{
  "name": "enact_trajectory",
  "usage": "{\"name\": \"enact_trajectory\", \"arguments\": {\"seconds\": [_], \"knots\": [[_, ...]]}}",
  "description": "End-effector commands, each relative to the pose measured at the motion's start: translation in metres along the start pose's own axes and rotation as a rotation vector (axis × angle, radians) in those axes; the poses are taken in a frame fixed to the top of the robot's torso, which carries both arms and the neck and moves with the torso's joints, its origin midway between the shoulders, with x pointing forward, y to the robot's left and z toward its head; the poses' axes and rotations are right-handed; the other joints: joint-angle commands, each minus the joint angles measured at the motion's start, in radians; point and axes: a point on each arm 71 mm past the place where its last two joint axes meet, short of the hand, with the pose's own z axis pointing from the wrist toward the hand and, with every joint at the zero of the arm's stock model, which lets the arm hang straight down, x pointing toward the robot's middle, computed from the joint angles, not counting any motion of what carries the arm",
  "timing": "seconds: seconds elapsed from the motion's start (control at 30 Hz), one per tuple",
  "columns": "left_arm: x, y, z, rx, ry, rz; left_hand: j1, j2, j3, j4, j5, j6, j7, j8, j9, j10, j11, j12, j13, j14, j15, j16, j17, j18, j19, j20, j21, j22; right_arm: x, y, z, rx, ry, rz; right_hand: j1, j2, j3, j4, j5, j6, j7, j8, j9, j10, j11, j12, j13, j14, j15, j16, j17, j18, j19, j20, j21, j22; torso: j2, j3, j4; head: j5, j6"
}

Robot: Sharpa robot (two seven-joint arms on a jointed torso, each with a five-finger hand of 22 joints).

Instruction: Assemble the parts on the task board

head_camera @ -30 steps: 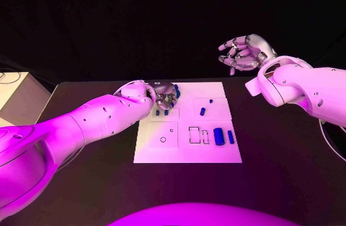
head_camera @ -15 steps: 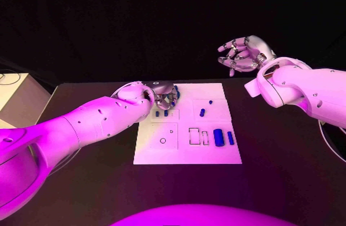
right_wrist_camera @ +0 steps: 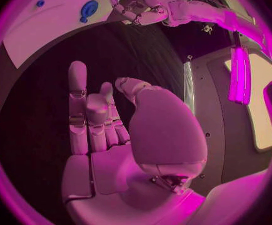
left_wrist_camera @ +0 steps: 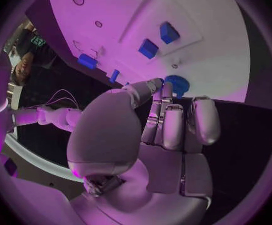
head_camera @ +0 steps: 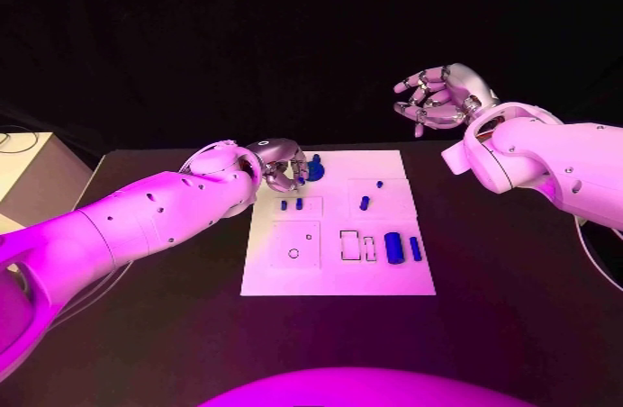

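your left hand (head_camera: 282, 169) sits over the far left corner of the task board (head_camera: 338, 281), fingers curled in with a small blue part in them, right by the blue gear-like part (head_camera: 316, 167) lying flat there. right hand (head_camera: 439, 96) is up off the table, fingers loosely apart and empty. that gear looks small, light, rigid and probably slick, so i'd pinch it across the toothed rim.

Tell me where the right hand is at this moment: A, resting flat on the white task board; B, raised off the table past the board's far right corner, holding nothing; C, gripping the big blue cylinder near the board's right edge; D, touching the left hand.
B: in the head view the right hand sits raised beyond the task board, fingers loosely curled around nothing, well apart from the left hand.
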Motion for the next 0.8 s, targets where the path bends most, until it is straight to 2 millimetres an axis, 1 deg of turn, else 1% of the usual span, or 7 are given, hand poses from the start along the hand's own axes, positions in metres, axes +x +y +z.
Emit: {"name": "enact_trajectory", "arguments": {"seconds": [0.03,0.2,0.27,0.43,0.53,0.63,0.8], "knots": [[0.002,0.005,-0.001,-0.021,0.043,-0.027,-0.008,0.002,0.006,0.002,-0.003,0.006,0.002,-0.002,0.001,0.005,0.002,-0.004,-0.002,-0.001,0.006,0.003,-0.001,-0.005,0.004,0.006,0.002,-0.001,0.000,0.001,0.000,-0.013,0.005,-0.005,-0.009,-0.003,0.003,0.000,0.005,0.002,-0.001,0.006,0.001,0.001,-0.009,-0.003,-0.002,0.009,0.000,0.005,0.001,0.012,0.006,0.003,-0.005,-0.001,-0.001,-0.0008,0.0039,-0.002,-0.001],[0.003,0.012,-0.003,-0.043,0.048,-0.024,-0.008,0.002,0.006,0.002,-0.003,0.006,0.002,-0.002,0.001,0.005,0.002,-0.004,-0.002,-0.001,0.006,0.003,-0.001,-0.005,0.004,0.006,0.002,-0.001,0.000,0.001,0.000,-0.013,0.005,-0.005,-0.009,-0.003,0.003,0.000,0.005,0.002,-0.001,0.006,0.001,0.001,-0.009,-0.003,-0.002,0.009,0.000,0.005,0.001,0.012,0.006,0.003,-0.005,-0.001,-0.001,-0.0003,0.0022,0.000,-0.002],[0.003,0.014,-0.002,-0.049,0.050,-0.022,-0.009,0.001,0.005,0.003,-0.003,0.006,0.002,-0.003,0.001,0.006,0.002,-0.006,-0.002,-0.001,0.007,0.003,-0.001,-0.005,0.003,0.006,0.002,-0.002,0.000,0.001,0.000,-0.013,0.006,-0.005,-0.011,-0.002,0.002,0.001,0.005,0.001,-0.002,0.006,0.001,0.003,-0.009,-0.004,-0.004,0.010,0.000,0.005,0.003,0.012,0.010,0.003,-0.007,-0.003,0.000,-0.0008,0.0012,0.002,-0.001],[0.005,0.016,0.000,-0.057,0.049,-0.014,-0.009,0.001,0.005,0.003,-0.003,0.006,0.002,-0.003,0.001,0.006,0.002,-0.006,-0.002,-0.001,0.007,0.003,-0.001,-0.005,0.003,0.006,0.002,-0.002,0.001,0.001,0.000,-0.015,0.007,-0.005,-0.011,-0.002,0.002,0.001,0.005,0.001,-0.002,0.006,0.001,0.003,-0.009,-0.004,-0.004,0.010,0.000,0.005,0.003,0.012,0.010,0.003,-0.007,-0.003,0.001,-0.0015,-0.0001,0.002,-0.004],[0.005,0.017,0.000,-0.061,0.049,-0.011,-0.010,0.002,0.006,0.003,-0.003,0.006,0.001,-0.003,0.001,0.006,0.002,-0.008,-0.002,-0.002,0.007,0.003,-0.002,-0.004,0.002,0.006,0.001,-0.003,0.001,0.001,0.000,-0.015,0.007,-0.005,-0.011,-0.002,0.002,0.001,0.005,0.001,-0.002,0.006,0.001,0.003,-0.009,-0.004,-0.004,0.010,0.000,0.005,0.003,0.012,0.010,0.003,-0.007,-0.003,0.001,-0.0003,-0.0006,0.002,-0.005],[0.006,0.017,0.000,-0.062,0.050,-0.010,-0.010,0.002,0.006,0.003,-0.003,0.006,0.001,-0.003,0.001,0.006,0.002,-0.008,-0.002,-0.002,0.007,0.003,-0.002,-0.004,0.002,0.006,0.001,-0.003,0.001,0.001,0.000,-0.014,0.007,-0.005,-0.011,-0.002,0.002,0.001,0.005,0.001,-0.002,0.006,0.001,0.003,-0.009,-0.004,-0.004,0.010,0.000,0.005,0.003,0.012,0.010,0.003,-0.007,-0.003,0.000,0.0009,0.0006,0.000,-0.007],[0.006,0.018,0.000,-0.063,0.055,-0.010,-0.010,0.003,0.006,0.003,-0.003,0.007,0.001,-0.003,0.002,0.007,0.002,-0.009,-0.002,-0.002,0.007,0.003,-0.001,-0.004,0.002,0.006,0.001,-0.003,0.000,0.001,0.000,-0.014,0.007,-0.005,-0.011,-0.002,0.002,0.001,0.005,0.001,-0.002,0.006,0.001,0.003,-0.009,-0.004,-0.004,0.010,0.000,0.005,0.003,0.012,0.010,0.003,-0.007,-0.003,0.000,0.0011,0.0011,-0.001,-0.009]]}}
